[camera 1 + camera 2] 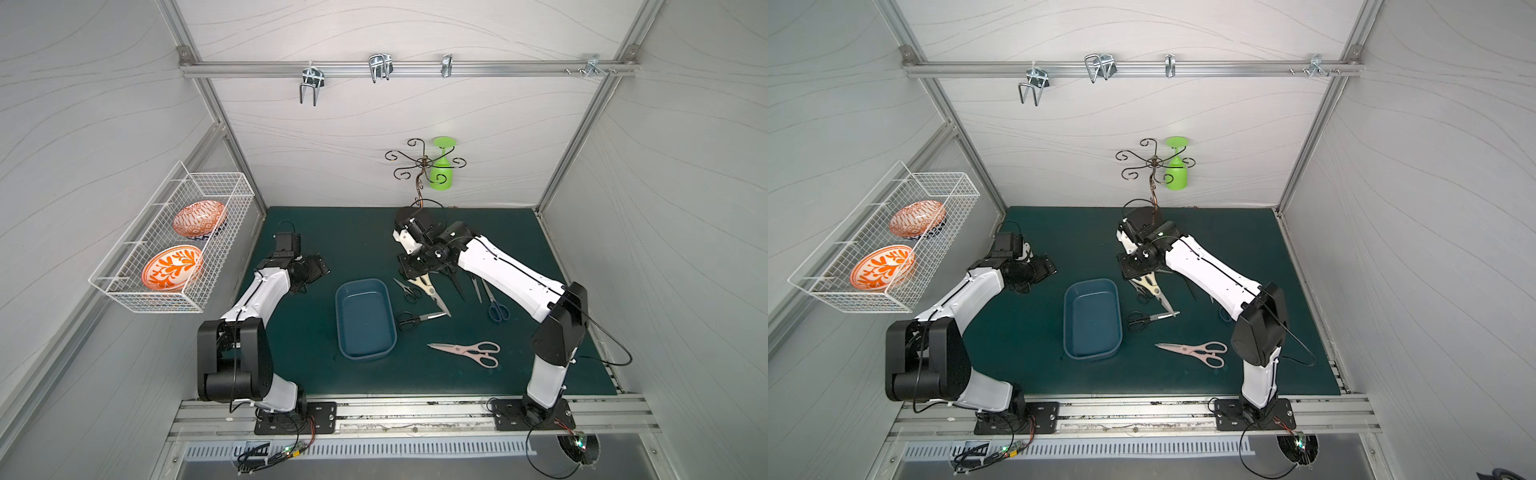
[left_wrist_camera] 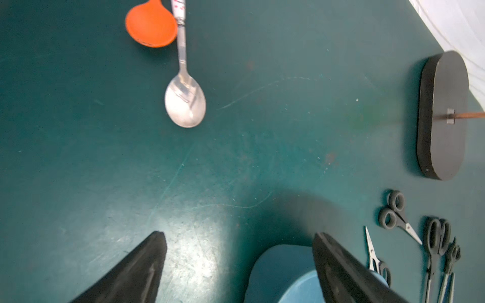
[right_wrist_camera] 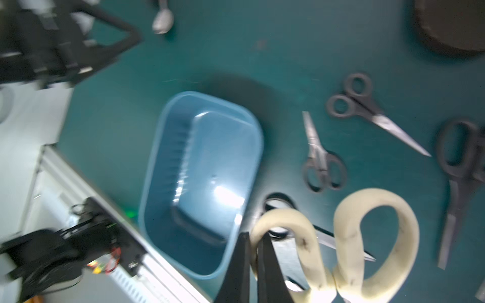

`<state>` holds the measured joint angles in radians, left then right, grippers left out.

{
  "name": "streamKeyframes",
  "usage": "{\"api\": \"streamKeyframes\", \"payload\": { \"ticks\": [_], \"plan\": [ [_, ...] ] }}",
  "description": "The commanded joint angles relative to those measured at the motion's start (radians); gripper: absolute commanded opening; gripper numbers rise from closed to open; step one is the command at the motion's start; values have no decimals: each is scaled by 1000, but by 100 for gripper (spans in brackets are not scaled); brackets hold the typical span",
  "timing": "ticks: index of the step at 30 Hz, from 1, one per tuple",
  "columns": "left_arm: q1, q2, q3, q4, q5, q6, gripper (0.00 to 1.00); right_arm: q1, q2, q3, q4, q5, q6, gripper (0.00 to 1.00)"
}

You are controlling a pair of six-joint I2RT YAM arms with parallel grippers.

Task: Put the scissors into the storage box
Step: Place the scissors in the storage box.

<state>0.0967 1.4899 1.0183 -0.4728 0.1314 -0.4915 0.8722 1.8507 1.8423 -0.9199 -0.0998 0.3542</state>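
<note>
We see pale grey panel walls (image 1: 374, 124) with faint wavy lines closing in a dark green table mat (image 1: 332, 241), a silver aluminium rail (image 1: 519, 67) with bent steel hooks (image 1: 379, 68) crossing the back wall, and a white wire basket (image 1: 226, 249) fixed on the side wall.

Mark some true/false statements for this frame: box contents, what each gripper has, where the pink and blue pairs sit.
1. The storage box is empty. True.
2. The right gripper is shut on the cream-handled shears. True.
3. The left gripper holds a black-handled pair. False: it is open and empty.
4. The pink-handled shears lie in the box. False: they lie on the mat beside it.
5. The blue-handled scissors lie on the mat. True.
</note>
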Motion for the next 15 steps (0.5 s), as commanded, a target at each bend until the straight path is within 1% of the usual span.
{"api": "streamKeyframes", "payload": {
  "ticks": [1, 3, 6, 10, 13, 15],
  "plan": [
    [44, 11, 18, 1, 20, -20, 92, 62, 63, 82, -6, 5, 111, 0],
    [64, 9, 23, -5, 7, -19, 92, 75, 79, 89, 53, -17, 188, 0],
    [88, 4, 18, -1, 18, -31, 92, 88, 87, 77, 166, -36, 325, 0],
    [97, 4, 21, -3, 21, -33, 92, 102, 129, 82, 242, -23, 454, 0],
    [100, 0, 20, -7, 19, -33, 92, 106, 140, 23, 334, -13, 552, 0],
    [101, -5, 19, -7, 18, -32, 92, 119, 145, 3, 375, 31, 581, 0]
  ]
}}
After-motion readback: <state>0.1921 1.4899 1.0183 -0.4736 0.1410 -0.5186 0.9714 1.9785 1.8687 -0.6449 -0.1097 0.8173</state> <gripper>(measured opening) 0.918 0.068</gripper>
